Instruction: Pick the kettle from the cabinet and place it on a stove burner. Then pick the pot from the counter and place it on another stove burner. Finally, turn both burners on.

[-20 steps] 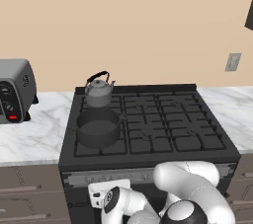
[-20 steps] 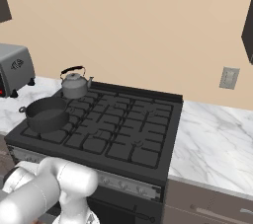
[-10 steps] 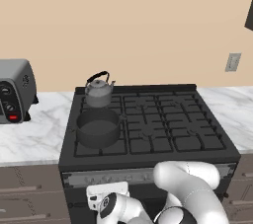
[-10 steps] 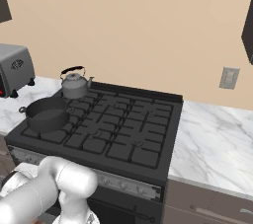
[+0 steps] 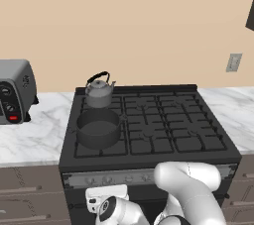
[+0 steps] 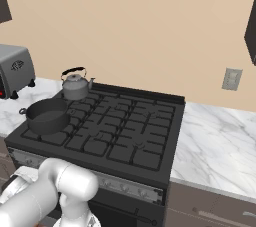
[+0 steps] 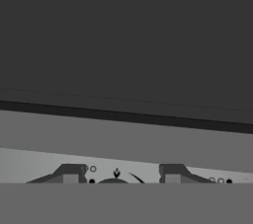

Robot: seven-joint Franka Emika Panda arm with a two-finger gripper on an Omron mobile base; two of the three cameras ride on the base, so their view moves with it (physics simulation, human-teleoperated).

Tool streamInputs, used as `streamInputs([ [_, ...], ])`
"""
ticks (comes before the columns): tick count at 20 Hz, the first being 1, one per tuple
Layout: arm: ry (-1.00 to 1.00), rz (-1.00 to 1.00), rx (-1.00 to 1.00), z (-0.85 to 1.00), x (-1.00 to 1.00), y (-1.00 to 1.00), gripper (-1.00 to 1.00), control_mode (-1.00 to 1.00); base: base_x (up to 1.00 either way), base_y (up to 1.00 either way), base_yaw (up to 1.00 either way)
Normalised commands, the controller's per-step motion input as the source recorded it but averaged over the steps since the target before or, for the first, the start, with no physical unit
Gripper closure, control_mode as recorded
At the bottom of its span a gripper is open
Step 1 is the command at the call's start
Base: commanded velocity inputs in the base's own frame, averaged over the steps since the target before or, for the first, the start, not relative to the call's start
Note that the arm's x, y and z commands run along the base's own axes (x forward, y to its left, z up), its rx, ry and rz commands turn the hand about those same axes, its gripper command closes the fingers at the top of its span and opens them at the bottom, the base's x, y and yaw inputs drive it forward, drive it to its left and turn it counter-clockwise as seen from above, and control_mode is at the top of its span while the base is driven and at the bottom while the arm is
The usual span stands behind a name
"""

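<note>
The kettle (image 5: 98, 91) is sitting on the back-left burner (image 5: 101, 104), the pot (image 5: 98, 128) just in front on the next burner. The jaws are standing apart either side of a knob (image 7: 114, 180) on the stove's front panel (image 7: 123, 141); whether they are pinching it cannot be told. A toaster oven (image 5: 15, 90) is resting on the bench (image 5: 27, 135).

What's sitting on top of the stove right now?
On the stove, a grey kettle sits on the back-left burner and a wide dark pot on the front-left burner. The pot looks empty; the kettle's lid hides its inside.
</note>
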Motion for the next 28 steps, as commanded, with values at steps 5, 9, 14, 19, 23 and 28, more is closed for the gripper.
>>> streamInputs([
  [5, -0.02, 0.0, 0.0, 0.11, 0.0, 0.0, 1.0, -1.0, 0.0, 0.0, 0.0],
  [9, -0.04, 0.0, 0.0, 0.2, 0.0, 0.0, 1.0, -1.0, 0.0, 0.0, 0.0],
  [14, 0.0, 0.0, -0.02, 0.12, 0.0, 0.0, 1.0, -1.0, 0.0, 0.0, 0.0],
  [19, 0.0, 0.0, -0.06, 0.19, 0.0, 0.0, 1.0, -1.0, 0.0, 0.0, 0.0],
  [23, 0.0, 0.0, -0.17, 0.18, -0.01, 0.0, 1.0, -1.0, 0.0, 0.0, 0.0],
  [28, 0.0, 0.0, -0.22, 0.09, 0.0, 0.0, 1.0, -1.0, 0.0, 0.0, 0.0],
])
